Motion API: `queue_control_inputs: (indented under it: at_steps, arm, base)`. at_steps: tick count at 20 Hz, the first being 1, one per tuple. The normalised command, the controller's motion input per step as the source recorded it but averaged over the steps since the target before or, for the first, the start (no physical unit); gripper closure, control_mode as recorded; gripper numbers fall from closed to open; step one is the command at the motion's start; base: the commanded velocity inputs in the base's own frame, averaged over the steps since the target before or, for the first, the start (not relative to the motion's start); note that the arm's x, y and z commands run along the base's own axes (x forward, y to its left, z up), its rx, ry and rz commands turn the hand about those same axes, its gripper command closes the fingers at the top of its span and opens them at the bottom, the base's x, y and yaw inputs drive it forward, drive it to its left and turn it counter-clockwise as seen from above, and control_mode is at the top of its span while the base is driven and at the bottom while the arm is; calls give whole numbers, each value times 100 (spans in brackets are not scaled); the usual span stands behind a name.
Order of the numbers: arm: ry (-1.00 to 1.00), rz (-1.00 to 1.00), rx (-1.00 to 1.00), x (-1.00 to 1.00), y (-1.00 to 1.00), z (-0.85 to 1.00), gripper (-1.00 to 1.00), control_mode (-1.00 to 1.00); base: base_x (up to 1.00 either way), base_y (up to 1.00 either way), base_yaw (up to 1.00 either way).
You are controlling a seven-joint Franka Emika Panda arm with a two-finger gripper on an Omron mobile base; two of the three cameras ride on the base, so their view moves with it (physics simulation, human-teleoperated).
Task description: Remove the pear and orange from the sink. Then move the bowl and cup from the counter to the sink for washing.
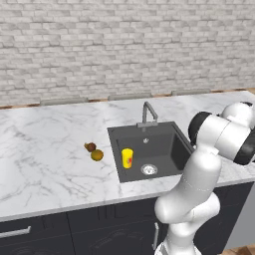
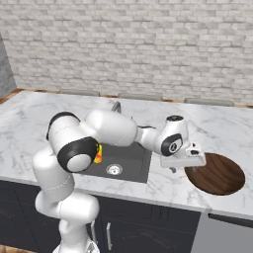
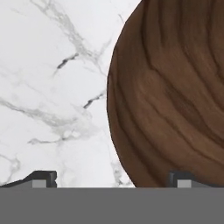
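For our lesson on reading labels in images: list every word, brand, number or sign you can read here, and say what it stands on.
There is no readable text.
The yellow cup standing in the sink bears a red-orange mark, too small and blurred to read as a letter or sign.
The wooden bowl, the marble counter and the brick wall bear no writing.

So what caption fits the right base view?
Open gripper poised over the wooden bowl's left rim on the marble counter beside the sink.
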Motion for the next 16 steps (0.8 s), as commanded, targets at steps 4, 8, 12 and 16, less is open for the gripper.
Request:
queue_control_inputs:
  at_steps: [4, 8, 12, 16]
  arm:
    - [0, 0, 0, 8, -11, -14, -100, -100]
    - [0, 0, 0, 11, -7, -14, -100, -100]
    - [0, 0, 0, 13, -5, -13, -100, -100]
    - [0, 0, 0, 14, -4, -12, -100, -100]
  base:
    - [0, 0, 0]
    - [0, 0, 0]
    - [0, 0, 0]
    - [0, 0, 0]
